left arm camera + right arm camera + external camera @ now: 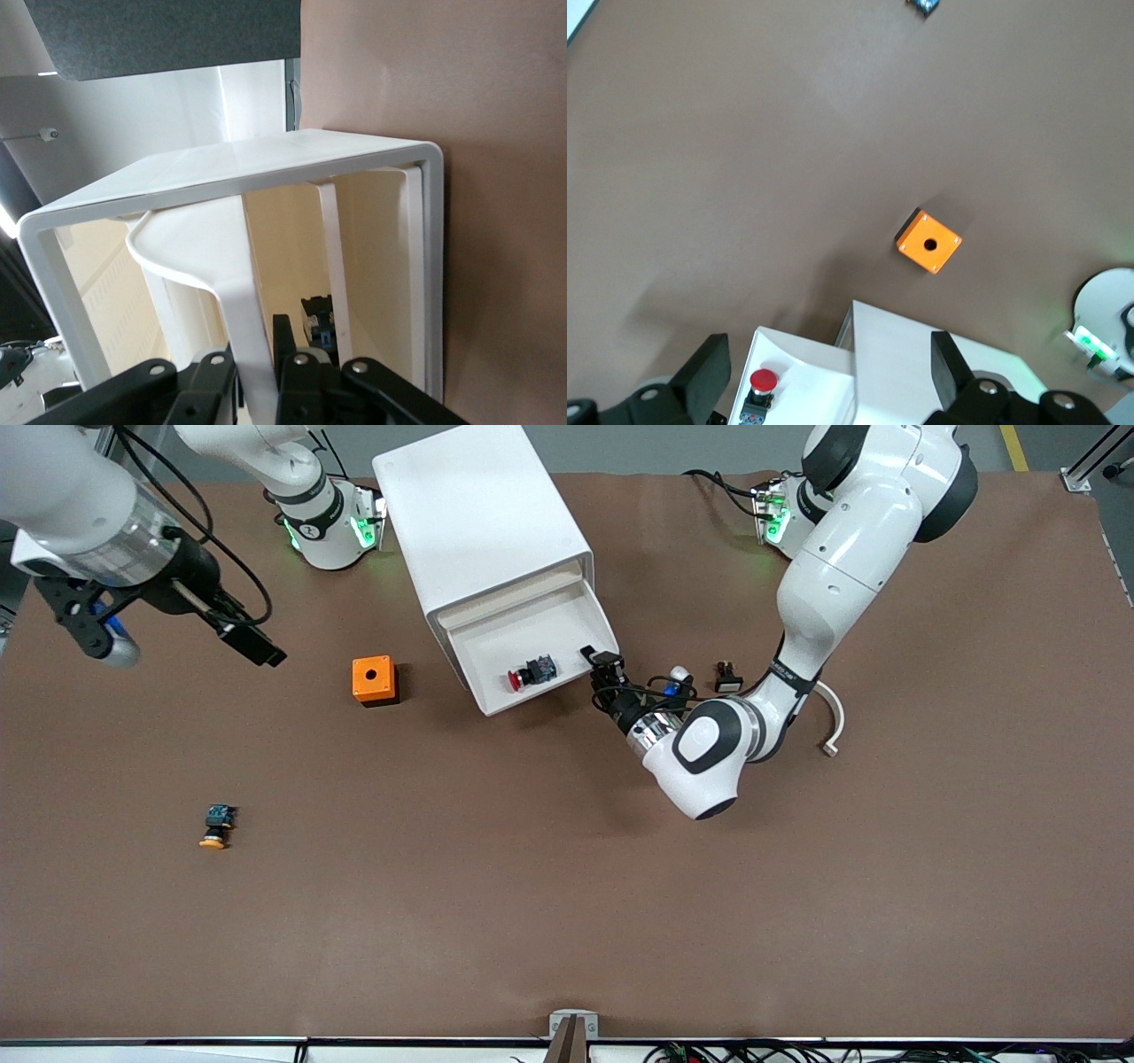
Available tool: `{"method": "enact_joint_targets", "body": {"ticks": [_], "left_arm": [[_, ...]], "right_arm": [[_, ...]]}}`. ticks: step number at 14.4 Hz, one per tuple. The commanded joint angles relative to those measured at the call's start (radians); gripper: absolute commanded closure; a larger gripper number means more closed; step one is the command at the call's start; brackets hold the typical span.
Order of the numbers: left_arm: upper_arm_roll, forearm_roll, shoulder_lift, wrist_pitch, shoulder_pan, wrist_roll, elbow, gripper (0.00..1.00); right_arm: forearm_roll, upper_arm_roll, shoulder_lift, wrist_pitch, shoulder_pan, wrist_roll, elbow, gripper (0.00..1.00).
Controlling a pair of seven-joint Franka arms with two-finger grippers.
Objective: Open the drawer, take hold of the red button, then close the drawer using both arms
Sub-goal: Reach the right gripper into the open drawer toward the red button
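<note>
Pinching the drawer's (532, 657) wall, the left hand (604, 671) has its fingers (217, 390) pressed on the thin white lip at the corner toward the left arm's end of the bench (567, 886). Drawer stands pulled out of the cabinet (483, 531), toward the front camera. Red button (532, 673) lies on its side inside the drawer, near the front wall, red cap pointing toward the right arm's end, just beside the left hand. Left wrist view shows the drawer wall between the fingers and a bit of the button's dark body past it.

Right hand (151, 633) hangs in the air with fingers (709, 376) spread wide, holding nothing, up over the bench well away from the cabinet toward the right arm's end. Its wrist view looks down on the drawer, the button and the orange box (928, 241).

Orange box with a hole sits on the bench beside the drawer, toward the right arm's end. Yellow-capped button (215, 827) lies well apart from the cabinet, nearer the camera. Small black part (727, 678) and a white curved piece (833, 717) lie on the bench near the left arm's elbow.
</note>
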Motion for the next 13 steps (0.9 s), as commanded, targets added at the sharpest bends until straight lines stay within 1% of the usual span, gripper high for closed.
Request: {"method": "enact_joint_targets", "body": {"ticks": [1, 2, 3, 4, 5, 6, 8, 11, 13], "left_arm": [[0.005, -0.012, -0.006, 0.001, 0.017, 0.013, 0.002, 0.84], [0.005, -0.012, -0.006, 0.002, 0.017, 0.015, 0.002, 0.82], [0.005, -0.012, -0.006, 0.004, 0.017, 0.015, 0.002, 0.72], [0.005, -0.013, -0.006, 0.011, 0.017, 0.012, 0.002, 0.39], [0.005, -0.015, -0.008, 0.022, 0.017, 0.012, 0.002, 0.03], [0.005, -0.015, -0.008, 0.025, 0.023, 0.016, 0.002, 0.0], [0.005, -0.019, -0.009, 0.03, 0.032, 0.076, 0.018, 0.0], [0.005, -0.05, -0.002, 0.027, 0.046, 0.209, 0.089, 0.0], [0.005, -0.05, -0.002, 0.021, 0.071, 0.307, 0.129, 0.0]], "right_arm": [[0.012, -0.01, 0.033, 0.033, 0.067, 0.114, 0.017, 0.0], [0.013, -0.01, 0.044, 0.05, 0.084, 0.155, 0.017, 0.0], [0.012, -0.01, 0.056, 0.064, 0.104, 0.195, 0.017, 0.0], [0.01, -0.01, 0.07, 0.084, 0.125, 0.232, 0.017, 0.0], [0.007, -0.01, 0.079, 0.114, 0.148, 0.263, 0.017, 0.0], [0.007, -0.01, 0.093, 0.145, 0.17, 0.296, 0.016, 0.0], [0.001, -0.01, 0.124, 0.19, 0.213, 0.347, 0.016, 0.0], [-0.004, -0.012, 0.175, 0.259, 0.268, 0.418, 0.013, 0.0], [-0.031, -0.012, 0.205, 0.291, 0.306, 0.447, 0.005, 0.0]]}}
